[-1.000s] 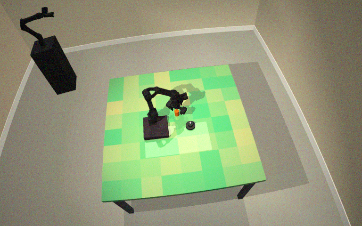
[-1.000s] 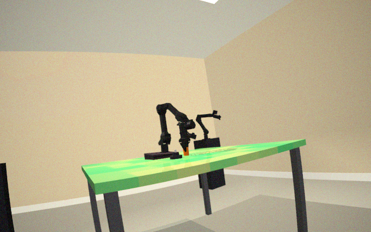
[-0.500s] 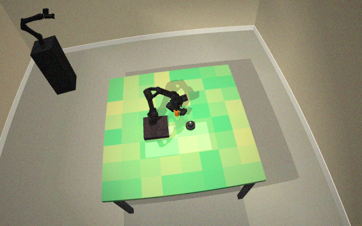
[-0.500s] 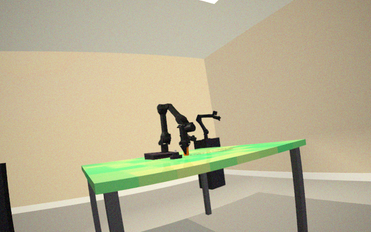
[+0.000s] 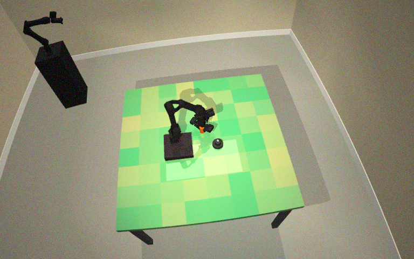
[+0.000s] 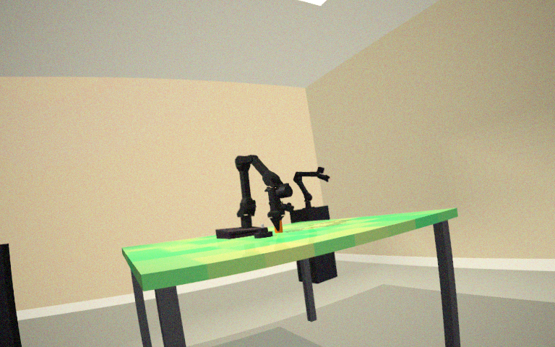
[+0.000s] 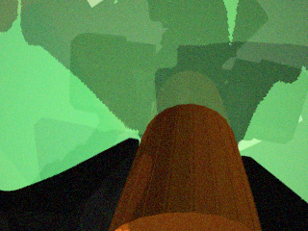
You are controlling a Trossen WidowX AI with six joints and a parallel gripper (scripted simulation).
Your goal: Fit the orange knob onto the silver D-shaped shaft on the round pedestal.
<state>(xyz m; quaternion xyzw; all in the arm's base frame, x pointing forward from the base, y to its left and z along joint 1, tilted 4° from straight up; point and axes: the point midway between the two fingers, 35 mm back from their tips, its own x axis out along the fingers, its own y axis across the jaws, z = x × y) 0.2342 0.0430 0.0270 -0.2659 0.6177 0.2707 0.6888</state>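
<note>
The orange knob point(image 5: 201, 130) point(image 6: 280, 227) point(image 7: 190, 168) stands upright on the table between the fingers. My gripper point(image 5: 201, 128) point(image 6: 278, 225) point(image 7: 189, 158) points down and is shut on the orange knob, with a black finger against each side in the wrist view. The knob's underside and its hole are hidden. The round dark pedestal point(image 5: 217, 145) point(image 6: 263, 234) stands on the table, to the right and nearer the front edge than the knob in the top view. Its short silver shaft point(image 5: 218, 141) point(image 6: 262, 225) sticks up bare. The shaft's flat side is too small to make out.
My arm's dark base block point(image 5: 178, 148) point(image 6: 229, 233) sits on the green and yellow patchwork table point(image 5: 207, 210) point(image 6: 175, 274), left of the pedestal in the top view. A second black arm point(image 5: 38, 21) point(image 6: 303, 176) stands on a black column away from the table.
</note>
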